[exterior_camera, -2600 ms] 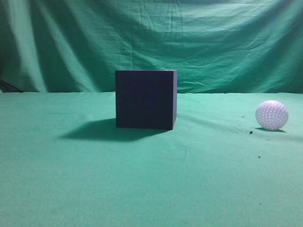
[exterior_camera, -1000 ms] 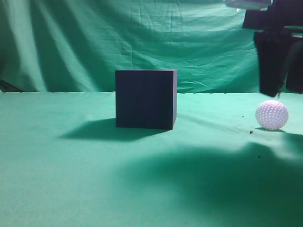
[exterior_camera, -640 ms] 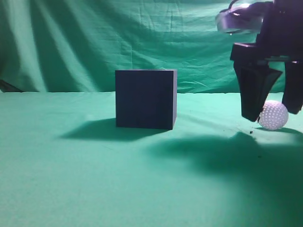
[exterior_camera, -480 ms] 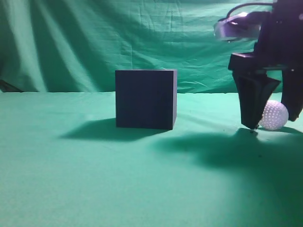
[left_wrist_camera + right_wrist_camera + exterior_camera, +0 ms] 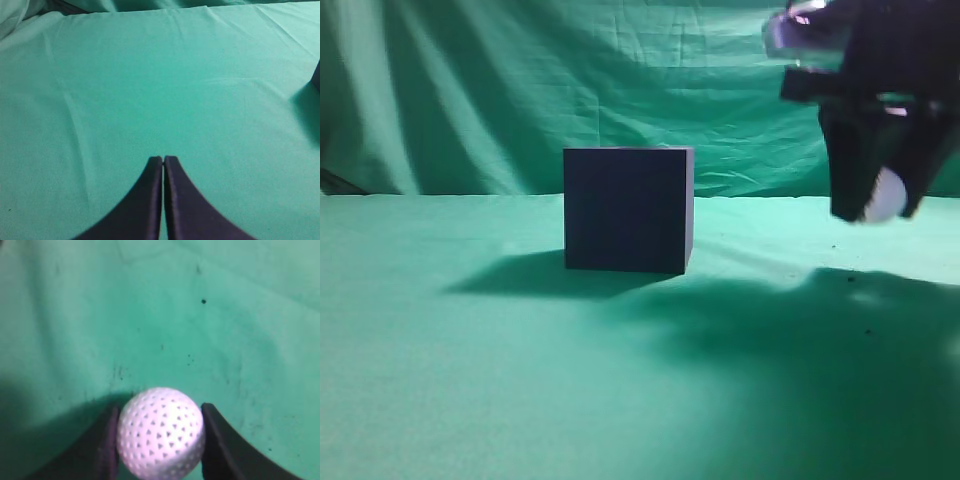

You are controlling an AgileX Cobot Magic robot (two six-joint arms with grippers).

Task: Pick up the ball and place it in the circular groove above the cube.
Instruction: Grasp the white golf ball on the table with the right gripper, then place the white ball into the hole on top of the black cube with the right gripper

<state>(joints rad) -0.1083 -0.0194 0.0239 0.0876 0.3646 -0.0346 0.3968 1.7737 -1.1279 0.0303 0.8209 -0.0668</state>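
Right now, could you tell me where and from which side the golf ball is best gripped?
Across its widest middle, from above. The golf ball is round, so only opposite sides give the fingers purchase. The right hand holds it this way already, clear of the cloth.

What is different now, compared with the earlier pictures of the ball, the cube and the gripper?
The right gripper came down from above around the ball, shut on it and raised it off the green cloth; the ball now hangs in the air, right of the cube. The cube stayed in its place. The left gripper is shut and holds nothing.
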